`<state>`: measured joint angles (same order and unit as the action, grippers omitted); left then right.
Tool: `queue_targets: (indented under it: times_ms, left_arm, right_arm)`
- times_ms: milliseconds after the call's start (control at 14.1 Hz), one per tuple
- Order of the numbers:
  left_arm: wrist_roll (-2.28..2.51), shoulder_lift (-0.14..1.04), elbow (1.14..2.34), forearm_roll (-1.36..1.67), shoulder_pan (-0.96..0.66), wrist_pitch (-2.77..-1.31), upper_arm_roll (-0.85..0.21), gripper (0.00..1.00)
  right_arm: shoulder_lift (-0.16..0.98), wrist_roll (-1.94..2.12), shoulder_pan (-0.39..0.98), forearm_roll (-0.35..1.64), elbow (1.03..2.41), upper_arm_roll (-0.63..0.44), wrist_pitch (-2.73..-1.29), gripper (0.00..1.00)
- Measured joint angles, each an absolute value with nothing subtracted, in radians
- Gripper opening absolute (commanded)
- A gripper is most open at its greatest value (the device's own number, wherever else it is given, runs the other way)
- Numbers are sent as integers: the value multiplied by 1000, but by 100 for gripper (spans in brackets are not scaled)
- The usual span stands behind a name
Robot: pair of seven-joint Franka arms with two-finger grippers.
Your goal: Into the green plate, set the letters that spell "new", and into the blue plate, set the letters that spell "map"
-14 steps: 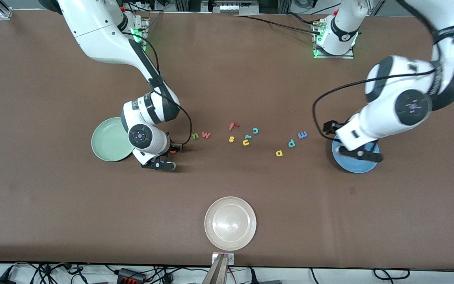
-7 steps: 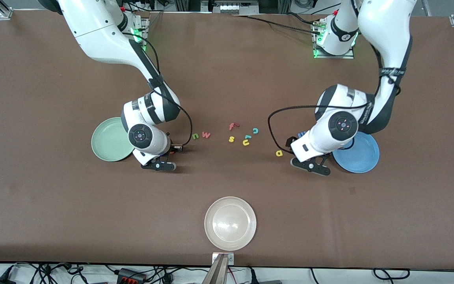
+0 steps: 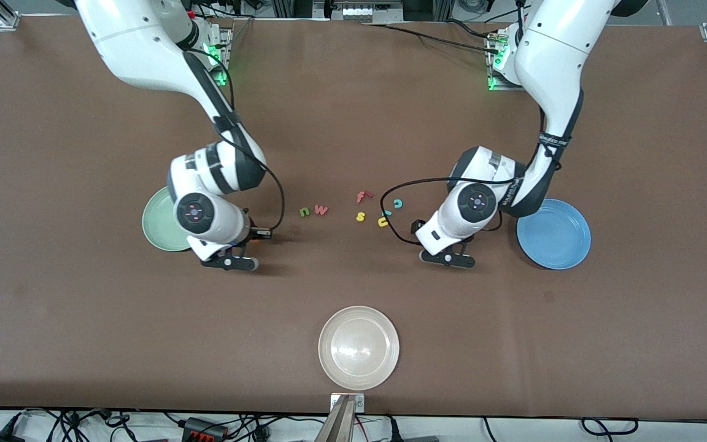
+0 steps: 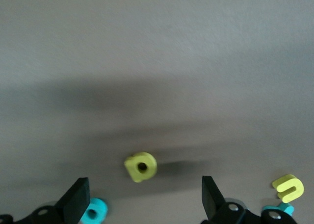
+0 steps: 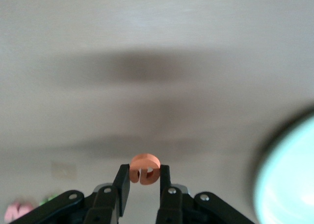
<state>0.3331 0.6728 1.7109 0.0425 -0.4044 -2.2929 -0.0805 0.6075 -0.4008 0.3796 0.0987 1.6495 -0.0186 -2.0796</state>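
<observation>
Right gripper point(image 5: 143, 181): closed on the orange e point(image 5: 144, 168), which is pinched between its two fingers and carried clear of the brown table point(image 3: 353, 123); it is held over the table just beside the green plate point(image 3: 160, 224).
Left gripper point(image 4: 142, 202): fingers spread wide with nothing between them; it is held over the yellow a point(image 4: 141, 166), which lies flat on the table between the fingertips as seen in the left wrist view.
Green plate: resting on the table toward the right arm's end, partly covered by the right arm in the front view; no letter is seen on its visible part.
Blue plate point(image 3: 553, 234): resting toward the left arm's end, beside the left arm's wrist; nothing is seen in it.
Green n point(image 3: 304, 211) and pinkish-red w point(image 3: 321, 210): lying side by side on the table, near the right gripper.
Teal p point(image 4: 94, 209): seen in the left wrist view just beside one of the left gripper's fingers, on the table.
Blue m: cannot be seen in any view.
Other letters: a red f point(image 3: 363, 196), yellow s point(image 3: 360, 216), yellow u point(image 3: 383, 221) and teal c point(image 3: 397, 203) are clustered at the middle of the table.
Cream-white plate point(image 3: 359, 347): set nearest the front camera, well apart from the letters.
</observation>
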Motion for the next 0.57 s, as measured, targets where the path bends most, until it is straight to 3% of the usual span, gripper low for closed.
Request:
queue_targets:
  times_ms: [142,497,568]
  left_arm:
    - [342,678,1715,25,-410,-2304,-80,92]
    - [344,681,1762,6,-406,-2388,-71,51]
    - [344,682,1767,6,-406,-2399,-70,39]
  right_arm:
    - [538,-338,323,91,1701,-27,-2031,12]
    - [491,-156,178,39,1882,-40,-2062,14]
    - [493,-133,161,37,1902,-40,-2072,16]
